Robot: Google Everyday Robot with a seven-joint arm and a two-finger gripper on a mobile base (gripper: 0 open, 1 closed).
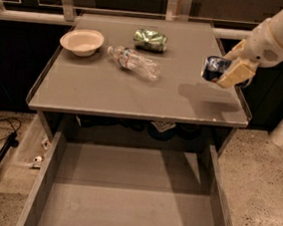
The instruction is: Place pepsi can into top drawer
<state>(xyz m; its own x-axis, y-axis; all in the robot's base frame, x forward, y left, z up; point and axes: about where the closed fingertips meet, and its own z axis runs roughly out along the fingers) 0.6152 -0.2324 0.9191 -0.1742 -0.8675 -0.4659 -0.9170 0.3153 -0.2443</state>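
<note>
My gripper (224,70) is shut on the pepsi can (213,68), a dark blue can with white markings, and holds it on its side in the air above the right part of the tabletop (108,89). Its shadow falls on the table below. The top drawer (123,203) is pulled open under the table's front edge; its flat grey bottom holds nothing that I can see.
A white bowl (82,41) sits at the back left of the tabletop. A clear plastic bottle (134,63) lies on its side in the middle. A crumpled green can (150,40) lies at the back. A black cable (0,126) lies on the floor at left.
</note>
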